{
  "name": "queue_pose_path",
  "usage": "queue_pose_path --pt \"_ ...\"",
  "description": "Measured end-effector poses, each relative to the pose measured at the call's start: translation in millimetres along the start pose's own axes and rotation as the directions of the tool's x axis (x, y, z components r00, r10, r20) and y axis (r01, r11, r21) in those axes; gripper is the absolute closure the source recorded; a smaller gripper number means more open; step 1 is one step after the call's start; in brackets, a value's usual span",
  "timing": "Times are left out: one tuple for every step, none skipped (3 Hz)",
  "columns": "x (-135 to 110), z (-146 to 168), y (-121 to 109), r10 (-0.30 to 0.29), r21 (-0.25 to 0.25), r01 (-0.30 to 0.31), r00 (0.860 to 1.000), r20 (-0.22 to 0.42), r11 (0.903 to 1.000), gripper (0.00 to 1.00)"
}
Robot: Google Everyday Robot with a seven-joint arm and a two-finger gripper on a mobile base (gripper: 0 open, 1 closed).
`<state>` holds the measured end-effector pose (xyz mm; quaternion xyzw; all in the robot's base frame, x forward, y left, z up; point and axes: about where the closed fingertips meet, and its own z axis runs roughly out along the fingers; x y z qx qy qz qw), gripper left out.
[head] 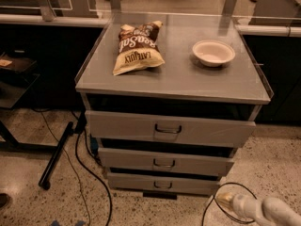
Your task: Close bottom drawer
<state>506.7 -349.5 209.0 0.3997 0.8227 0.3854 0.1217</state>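
Observation:
The grey cabinet has three drawers, all pulled partly out. The bottom drawer (162, 183) is the lowest and narrowest, with a small dark loop handle (162, 185) at its centre. The middle drawer (164, 161) and the widest top drawer (169, 128) sit above it. My gripper (225, 200) is low at the bottom right, just off the bottom drawer's right front corner, near the floor. The white arm (268, 210) runs from it to the lower right corner.
A chip bag (136, 48) and a white bowl (213, 52) lie on the cabinet top (178, 74). Black cables (91, 173) and a dark bar (56, 157) lie on the speckled floor at the left. A cable loops beside my gripper.

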Motion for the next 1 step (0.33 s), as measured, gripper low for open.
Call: queue_pose_path --pt "3.9 -6.2 -10.1 0.009 0.006 -0.009 1.000 -0.012 0.9999 0.81"
